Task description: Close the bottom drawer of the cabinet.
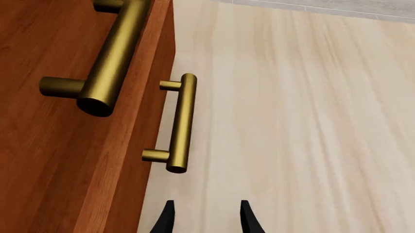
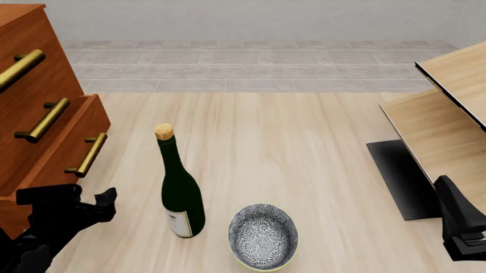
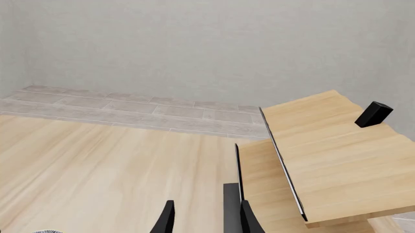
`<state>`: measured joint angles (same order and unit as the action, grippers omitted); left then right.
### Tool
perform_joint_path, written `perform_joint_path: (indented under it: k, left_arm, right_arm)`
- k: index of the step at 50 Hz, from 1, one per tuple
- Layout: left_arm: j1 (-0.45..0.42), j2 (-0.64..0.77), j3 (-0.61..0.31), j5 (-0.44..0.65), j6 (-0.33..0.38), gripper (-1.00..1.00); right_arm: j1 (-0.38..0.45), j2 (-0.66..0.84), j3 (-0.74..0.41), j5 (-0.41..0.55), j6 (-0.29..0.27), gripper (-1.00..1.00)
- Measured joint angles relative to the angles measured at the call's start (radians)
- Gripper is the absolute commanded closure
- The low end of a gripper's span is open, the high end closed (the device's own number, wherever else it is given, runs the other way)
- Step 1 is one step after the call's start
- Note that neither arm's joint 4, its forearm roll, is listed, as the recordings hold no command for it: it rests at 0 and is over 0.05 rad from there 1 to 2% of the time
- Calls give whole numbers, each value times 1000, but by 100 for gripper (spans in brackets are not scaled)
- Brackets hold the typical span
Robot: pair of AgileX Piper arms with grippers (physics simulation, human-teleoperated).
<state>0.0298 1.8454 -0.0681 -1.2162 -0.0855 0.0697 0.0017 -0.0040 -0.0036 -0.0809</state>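
Observation:
The cabinet stands at the table's left edge, its front facing right. The bottom drawer sticks out beyond the two above it, with its brass handle showing. My left gripper is open and empty, against the front of the bottom drawer near its near end. In the left wrist view the gripper points along the cabinet front. A large near handle and a smaller far handle lie ahead, untouched. My right gripper is open and empty at the far right.
A dark green corked bottle stands upright mid-table, right of the left gripper. A patterned bowl sits beside it. A pale wood shelf unit with a black base fills the right side, and the right arm is next to it.

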Motion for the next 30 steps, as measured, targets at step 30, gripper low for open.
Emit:
perform_joint_path:
  k: [30]
  left_arm:
    - [67,17,-18,1,40,-100]
  right_arm:
    - [-2,-1,0,-4,-5,-100]
